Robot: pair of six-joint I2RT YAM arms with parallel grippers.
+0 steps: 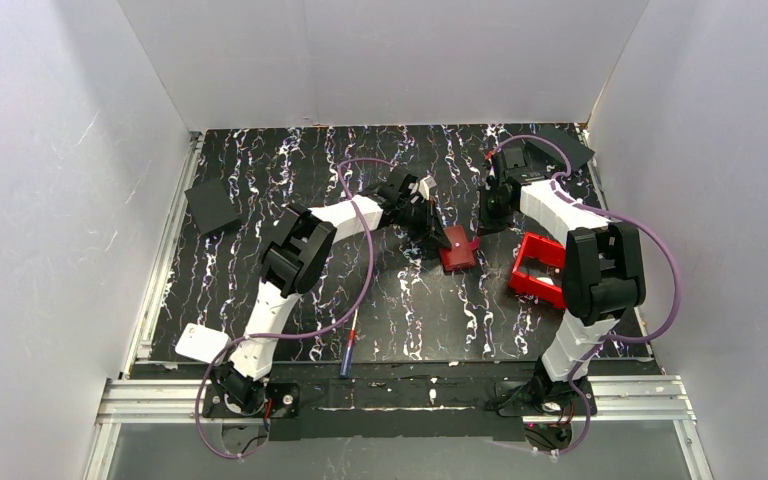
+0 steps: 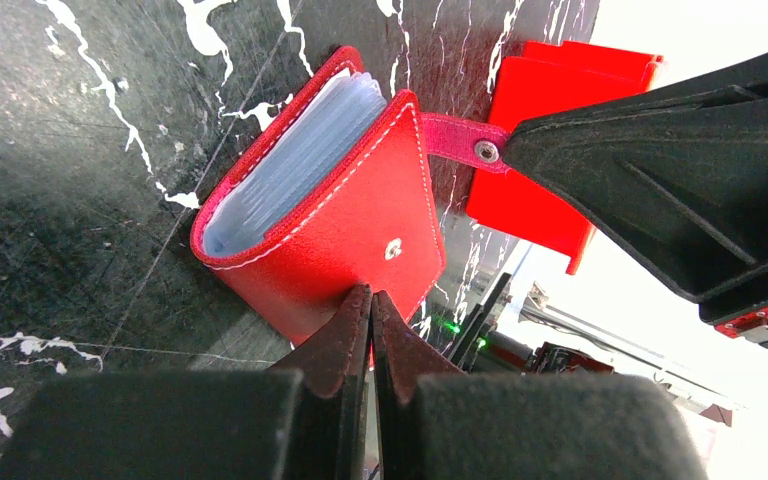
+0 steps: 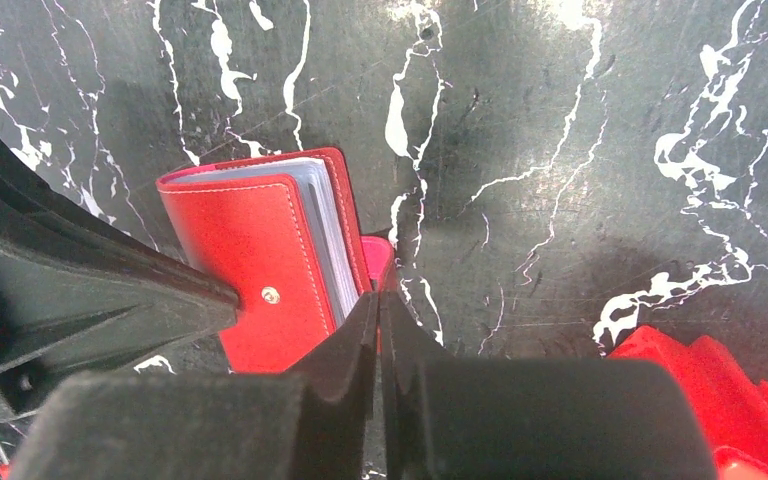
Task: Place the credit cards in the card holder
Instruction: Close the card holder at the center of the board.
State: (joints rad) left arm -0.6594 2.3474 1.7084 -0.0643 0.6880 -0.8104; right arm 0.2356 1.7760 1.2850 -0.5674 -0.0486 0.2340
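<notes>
On the black marbled table (image 1: 290, 170) the left gripper (image 2: 370, 322) is pressed closed on the cover face of the card holder (image 2: 350, 230). The right gripper (image 3: 378, 312) is pinched on its pink strap (image 2: 450, 135), so the holder lies mid-table between both arms, near the red bin (image 1: 532, 286). The holder looks light and soft with slippery clear sleeves (image 2: 290, 160), so I judge the stitched cover edge and the strap the best holds. I count one holder, one bin and two black squares (image 1: 210, 207); of credit cards I see none surely, only one pale flat piece (image 1: 200, 343) near the left base, perhaps a card.
</notes>
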